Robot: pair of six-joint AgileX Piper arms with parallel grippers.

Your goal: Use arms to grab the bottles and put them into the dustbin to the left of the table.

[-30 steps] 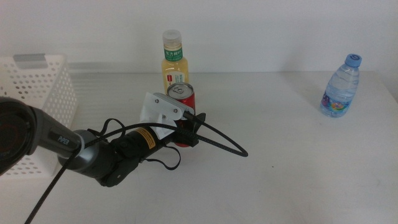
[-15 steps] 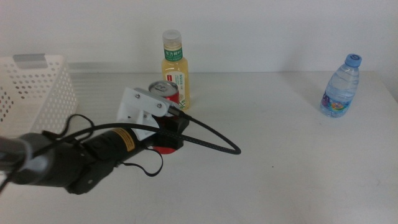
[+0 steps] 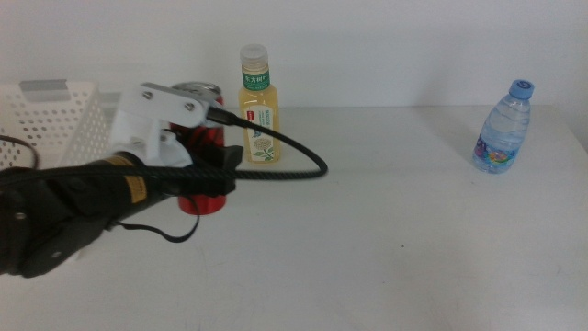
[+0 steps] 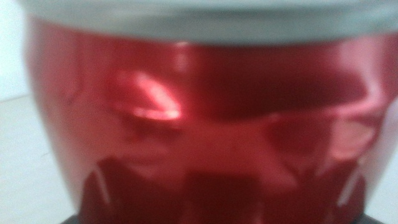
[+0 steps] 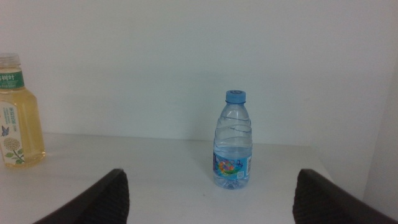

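You are looking at a left arm (image 3: 64, 216) that is showing as a thick, matte black body with a rounded casing. A yellow label (image 3: 136, 188) with dark print is sitting on its side. Above it a white angular housing (image 3: 156, 115) is carrying small dark screws on its top face. A black cable (image 3: 276, 147) is looping out from that housing. The right hand (image 5: 208, 199) is showing two dark, blunt jaws with a wide gap between them.

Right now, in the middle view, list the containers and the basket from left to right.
white basket → red can, held in the left gripper → yellow drink bottle → clear water bottle
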